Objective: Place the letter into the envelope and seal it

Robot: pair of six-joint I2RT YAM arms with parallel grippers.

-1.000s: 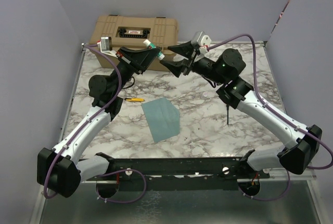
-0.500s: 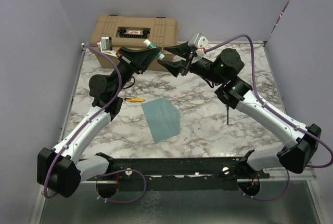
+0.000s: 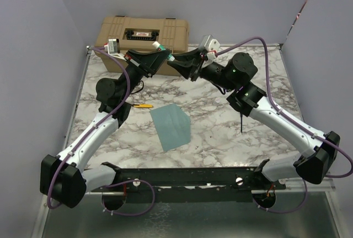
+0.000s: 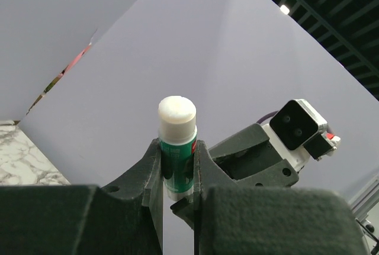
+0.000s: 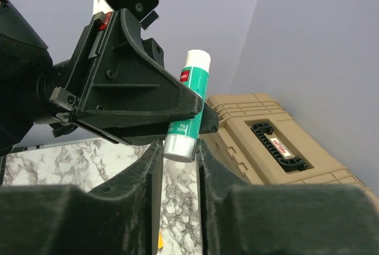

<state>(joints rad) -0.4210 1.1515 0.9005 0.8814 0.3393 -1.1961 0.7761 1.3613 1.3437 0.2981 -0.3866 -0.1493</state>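
The teal envelope (image 3: 171, 126) lies flat on the marble table, in front of both arms. The letter is not in view. My left gripper (image 3: 161, 57) is raised at the back and shut on a green glue stick (image 3: 164, 52) with a white cap (image 4: 176, 110). My right gripper (image 3: 177, 64) meets it from the right. Its jaws are closed against the stick's silver bottom end (image 5: 179, 148). In the left wrist view the stick (image 4: 176, 160) stands between my fingers (image 4: 151, 172). In the right wrist view the left gripper's body (image 5: 130, 95) fills the upper left.
A tan hard case (image 3: 144, 32) stands at the back of the table and also shows in the right wrist view (image 5: 278, 148). A small yellow item (image 3: 142, 106) lies left of the envelope. A thin black item (image 3: 241, 123) lies to its right. Purple walls surround the table.
My right gripper has moved left toward the left gripper and its jaws have narrowed onto the stick's bottom end. The left arm and the envelope have hardly moved.
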